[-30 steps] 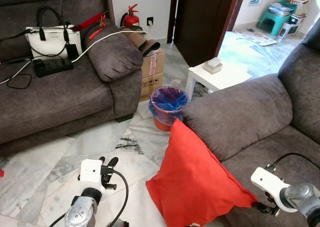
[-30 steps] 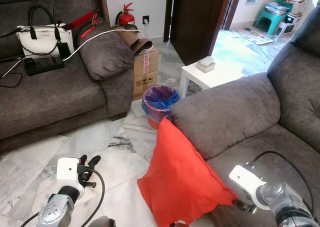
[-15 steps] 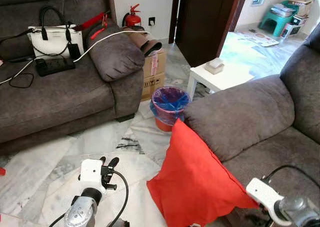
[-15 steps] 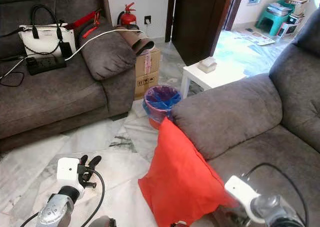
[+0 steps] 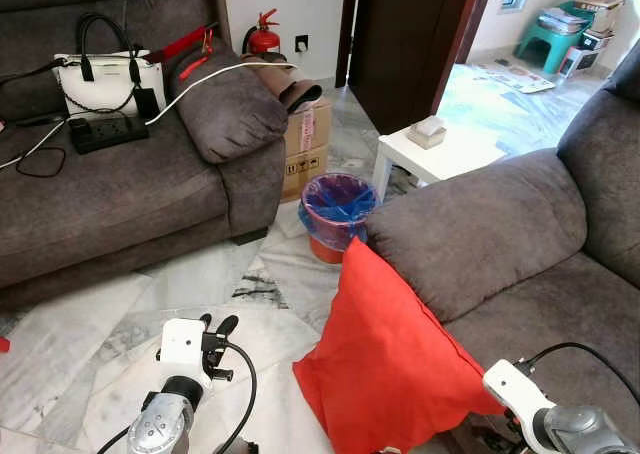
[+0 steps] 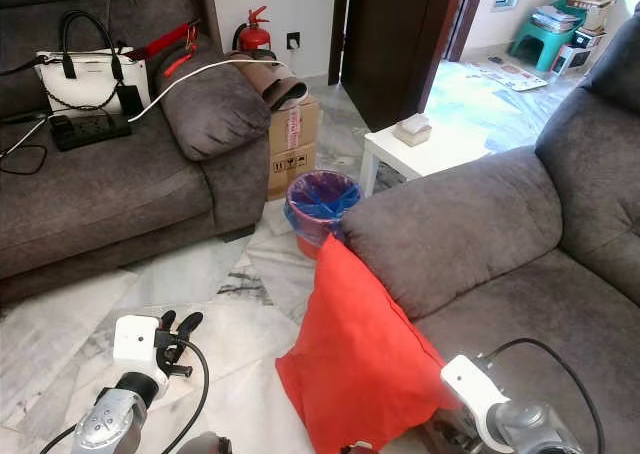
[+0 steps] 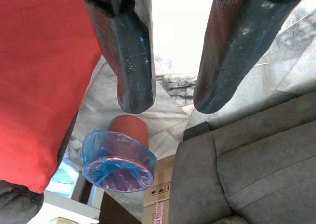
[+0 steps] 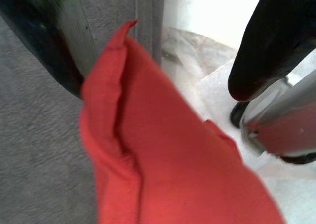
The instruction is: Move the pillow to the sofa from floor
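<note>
Since a second ago, my right gripper (image 8: 158, 76) had dropped lower, right up to the red pillow (image 5: 395, 359). Its fingers were open, one on each side of the pillow's corner. That pillow leaned on the sofa (image 5: 480, 234). My left gripper (image 7: 170, 93) hung open.
</note>
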